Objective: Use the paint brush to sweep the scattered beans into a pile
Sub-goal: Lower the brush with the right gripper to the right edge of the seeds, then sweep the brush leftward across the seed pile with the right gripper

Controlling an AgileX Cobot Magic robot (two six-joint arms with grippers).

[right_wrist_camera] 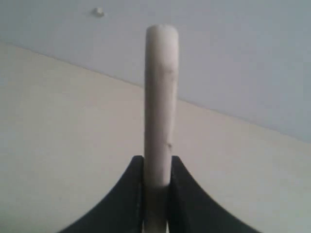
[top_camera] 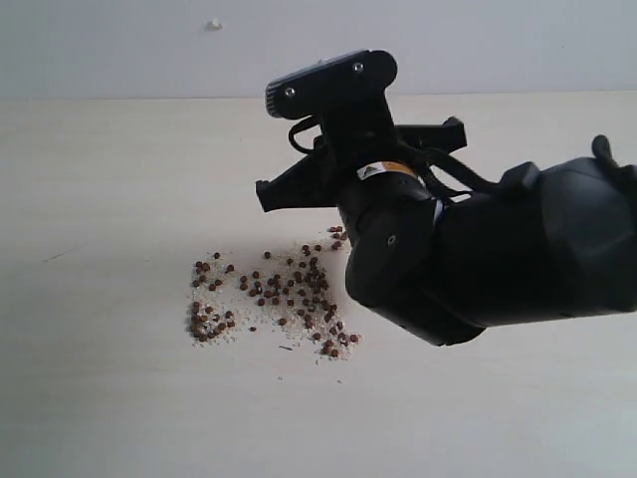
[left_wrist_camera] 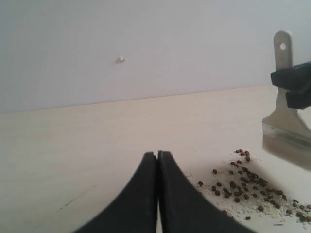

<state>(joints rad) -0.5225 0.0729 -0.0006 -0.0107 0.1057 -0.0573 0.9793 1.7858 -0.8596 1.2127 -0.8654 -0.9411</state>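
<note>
- Exterior view: beans (top_camera: 289, 294) loosely spread on table (top_camera: 100, 398); piling mostly left to do
- right hand (right_wrist_camera: 156, 165) grasps paint brush (right_wrist_camera: 161, 97); left hand (left_wrist_camera: 158, 156) clenched empty

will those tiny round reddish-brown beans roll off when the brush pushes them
Probably some: the tiny round reddish-brown beans lie loose on a smooth pale table, so they may roll astray. The finer whitish crumbs among them likely just slide.

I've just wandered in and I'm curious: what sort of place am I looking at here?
Most likely a robotics lab test bench: a pale tabletop against a plain wall, a black robot arm gripping a paint brush, and small reddish-brown beans scattered as a sweeping exercise.
</note>
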